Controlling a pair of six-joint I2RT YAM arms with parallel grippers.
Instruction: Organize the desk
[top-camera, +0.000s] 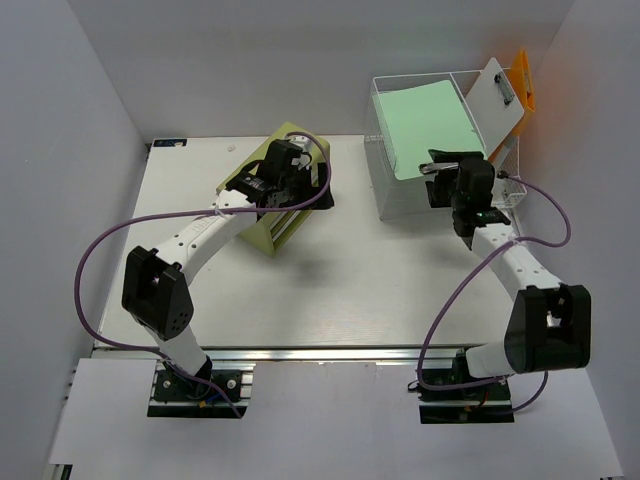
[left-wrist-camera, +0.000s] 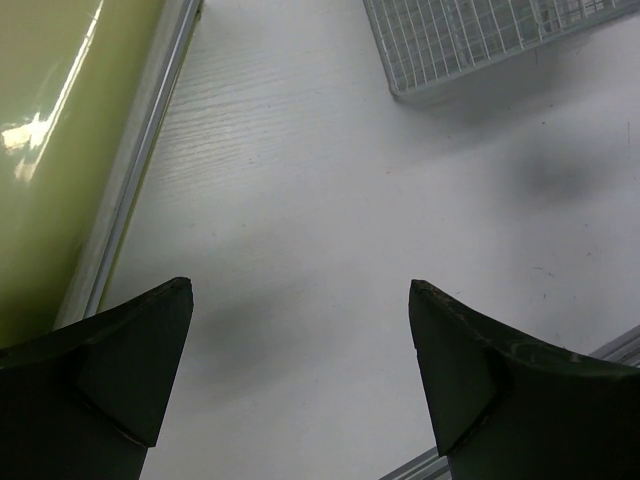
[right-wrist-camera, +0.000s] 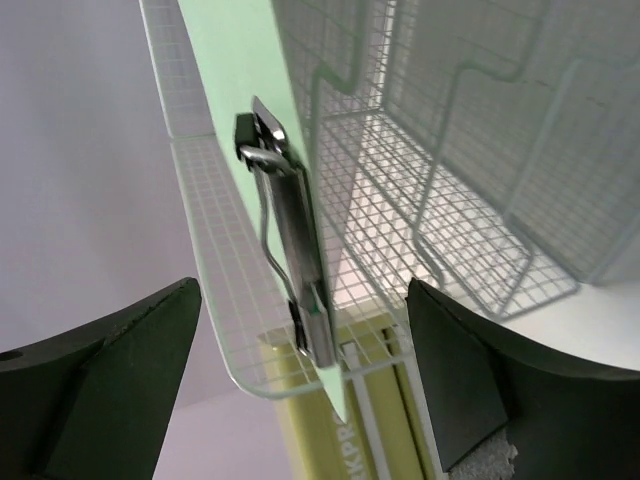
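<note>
Green-papered clipboard (top-camera: 425, 125) was seen lying in the wire rack (top-camera: 385, 200) at the tabletop's (top-camera: 380, 270) far right, its metal clip (right-wrist-camera: 290, 250) untouched between the spread right claw (top-camera: 440, 170). The left claw (left-wrist-camera: 300, 330) was likewise spread near the olive drawer box (top-camera: 268, 235). If a finger snagged the clip on withdrawal, the clipboard could be dragged out.

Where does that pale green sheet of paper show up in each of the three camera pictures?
Top external: the pale green sheet of paper lies in the white wire tray rack, upper right.
Left wrist: not in it; only a corner of the rack shows, top right.
Right wrist: the sheet runs top to bottom, left of centre, under a silver metal clip.
Shared landmark: the rack, in all three.
</note>
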